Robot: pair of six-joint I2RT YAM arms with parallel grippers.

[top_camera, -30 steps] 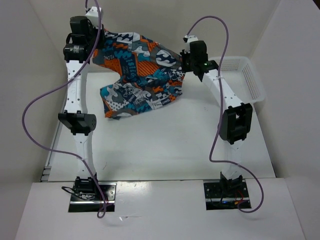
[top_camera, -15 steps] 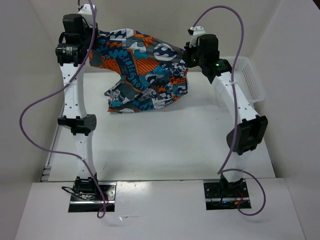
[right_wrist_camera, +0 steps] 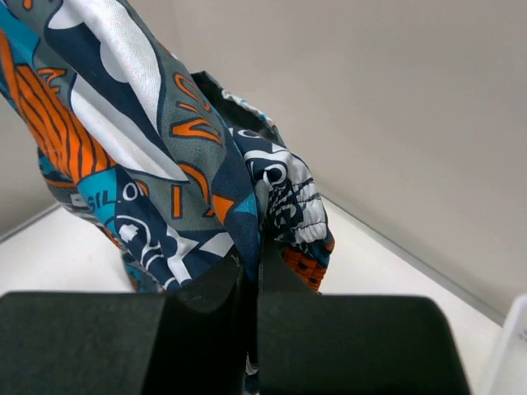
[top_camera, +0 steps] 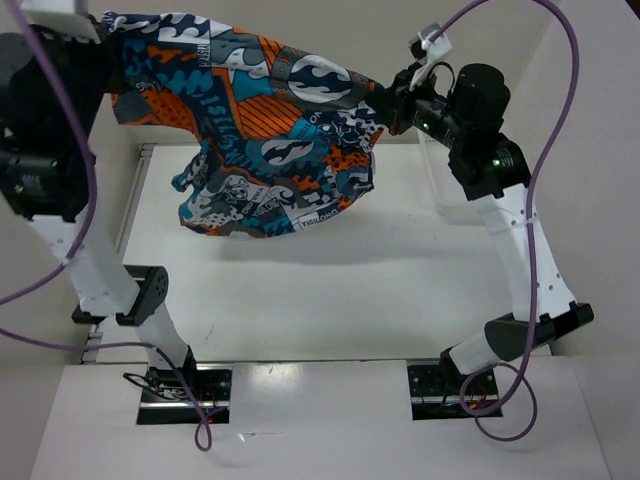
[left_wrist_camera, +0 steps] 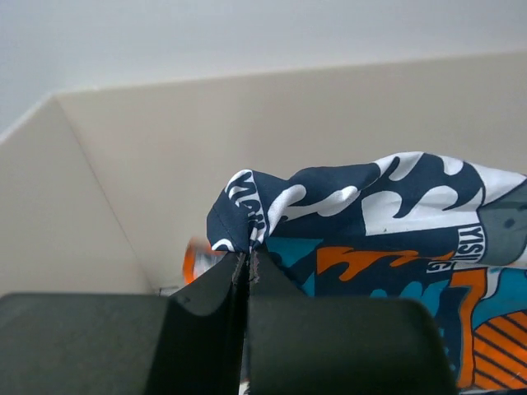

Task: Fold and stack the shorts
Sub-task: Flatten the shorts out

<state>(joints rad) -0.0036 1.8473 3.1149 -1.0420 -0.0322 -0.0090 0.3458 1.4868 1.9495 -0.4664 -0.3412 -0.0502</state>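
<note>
**Two claws, one pair of shorts held aloft**

Both arms are up, and the shorts (top_camera: 270, 130) hang stretched between them over the far half of the table (top_camera: 350, 290). The left claw (left_wrist_camera: 247, 270) is closed right down, with a bunched corner of navy-and-white cloth pinched at its tips. The right claw (right_wrist_camera: 251, 262) is closed just as tight on the gathered, elastic-looking edge at the other end.

The top edge runs fairly taut from claw to claw, while the lower part droops in loose folds toward the table. It looks to hang clear of the surface, though the view from above doesn't settle that.

This reads as the shake-out and spread step. No fold is made yet, and nothing is stacked.

The next move calls for both claws to come down toward the table together. They need to hold the tension between them so the cloth lands flat rather than in a heap. The dangling lower hem should touch down first and the top edge be drawn out after it.
</note>
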